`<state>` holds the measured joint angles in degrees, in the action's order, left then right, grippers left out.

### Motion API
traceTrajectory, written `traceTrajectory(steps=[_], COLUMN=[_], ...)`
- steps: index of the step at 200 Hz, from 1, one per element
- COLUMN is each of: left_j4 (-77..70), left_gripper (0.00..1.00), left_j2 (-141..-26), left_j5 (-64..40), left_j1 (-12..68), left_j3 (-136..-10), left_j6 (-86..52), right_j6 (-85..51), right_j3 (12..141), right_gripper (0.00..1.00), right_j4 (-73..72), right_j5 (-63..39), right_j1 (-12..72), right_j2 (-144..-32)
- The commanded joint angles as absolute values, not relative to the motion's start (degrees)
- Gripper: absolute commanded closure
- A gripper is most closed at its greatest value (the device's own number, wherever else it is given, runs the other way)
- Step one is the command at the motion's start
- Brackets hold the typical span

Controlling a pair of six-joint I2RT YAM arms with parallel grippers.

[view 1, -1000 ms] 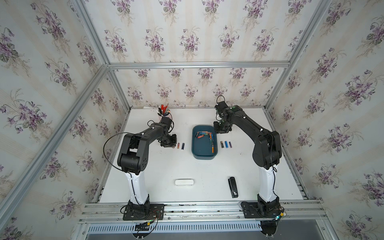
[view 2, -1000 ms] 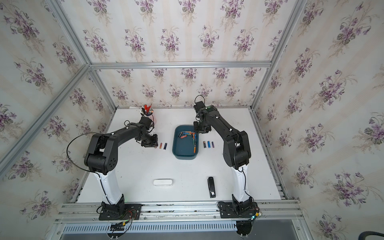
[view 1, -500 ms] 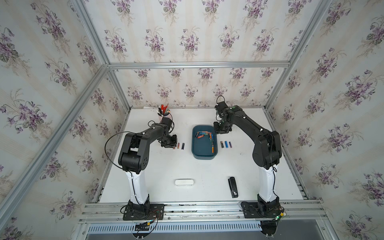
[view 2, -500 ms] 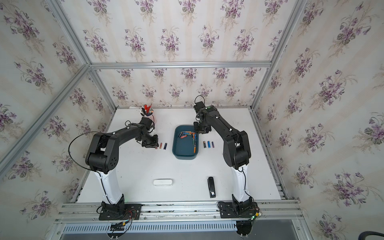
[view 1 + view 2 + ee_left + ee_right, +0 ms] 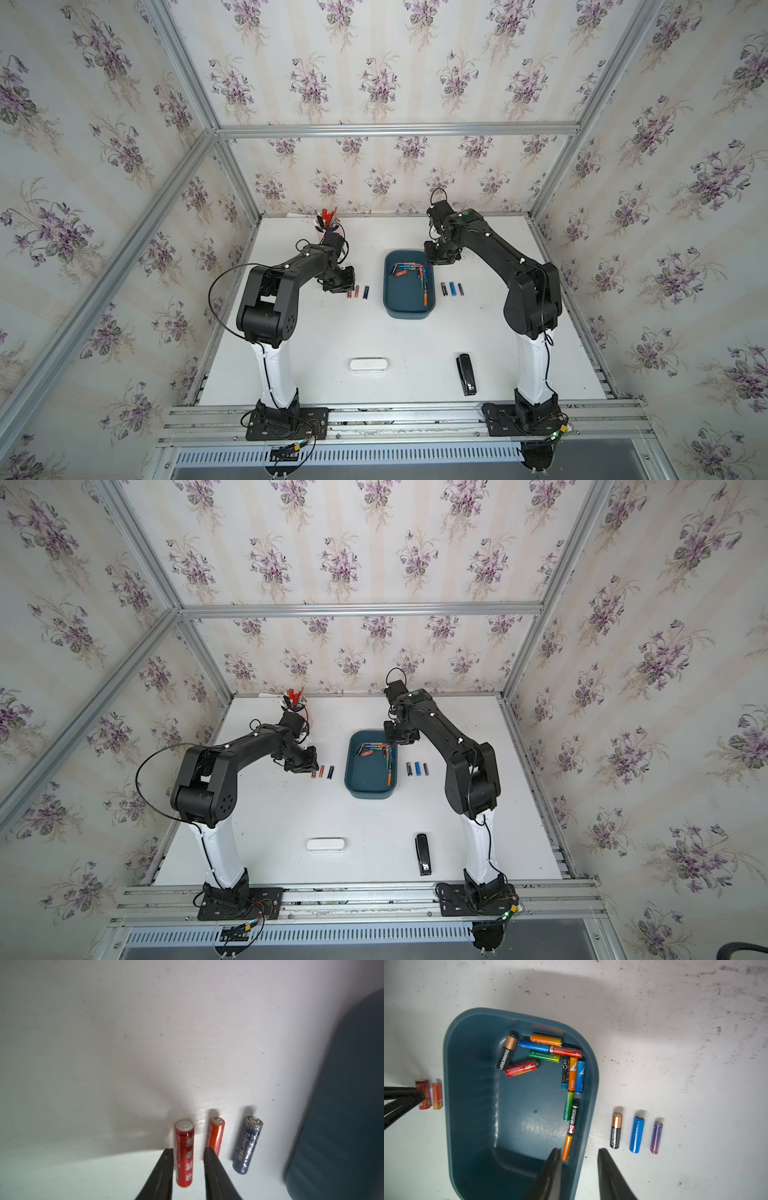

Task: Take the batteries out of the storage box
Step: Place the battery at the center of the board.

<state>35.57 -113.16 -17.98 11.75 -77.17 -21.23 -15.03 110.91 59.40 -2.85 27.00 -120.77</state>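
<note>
Nearest me on the bench (image 5: 415,353) sit a white case (image 5: 368,365) and black stapler (image 5: 466,374); mid-bench the storage box (image 5: 405,305) holds loose batteries (image 5: 548,1051), left end effector (image 5: 188,1150) parted around a red battery (image 5: 184,1165) lying left of it, right end effector (image 5: 579,1150) parted, empty, above the box's far right corner.

Violet-flowered wallpaper (image 5: 374,62), aluminium frame (image 5: 395,129), white tabletop (image 5: 332,332)

The rounded rectangular plastic storage box (image 5: 471,1105) is dark teal-blue. The loose cylindrical batteries (image 5: 544,1056) in it are orange, blue, green, red, and black with copper. On the white tabletop (image 5: 332,332) lie a red battery with white lettering (image 5: 184,1153), an orange battery (image 5: 216,1136), a dark blue battery (image 5: 248,1147), a black-and-copper battery (image 5: 616,1131), a bright blue battery (image 5: 637,1134) and a purple battery (image 5: 656,1137). The wallpaper (image 5: 374,41) is cream-striped with purple flower sprigs.
</note>
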Motion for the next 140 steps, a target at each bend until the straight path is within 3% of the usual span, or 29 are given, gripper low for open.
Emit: traceTrajectory(steps=[1, 41, 140], left_j4=[37.0, 40.1, 43.3], left_gripper=[0.68, 0.65, 0.63], left_j2=[-112.0, -109.9, -102.1], left_j5=[-17.3, -15.6, -16.0], left_j1=[11.7, 11.6, 8.3], left_j3=[-77.6, -79.0, -73.8], left_j6=[-20.8, -20.1, -18.6], right_j6=[-15.6, -14.4, 6.8], right_j3=[112.4, 117.2, 122.7], right_gripper=[0.65, 0.65, 0.49], right_j4=[59.9, 59.4, 54.7], right_j5=[-3.4, -3.7, -2.3], right_j1=[28.0, 30.4, 34.8], right_j2=[-122.2, -126.9, -135.5])
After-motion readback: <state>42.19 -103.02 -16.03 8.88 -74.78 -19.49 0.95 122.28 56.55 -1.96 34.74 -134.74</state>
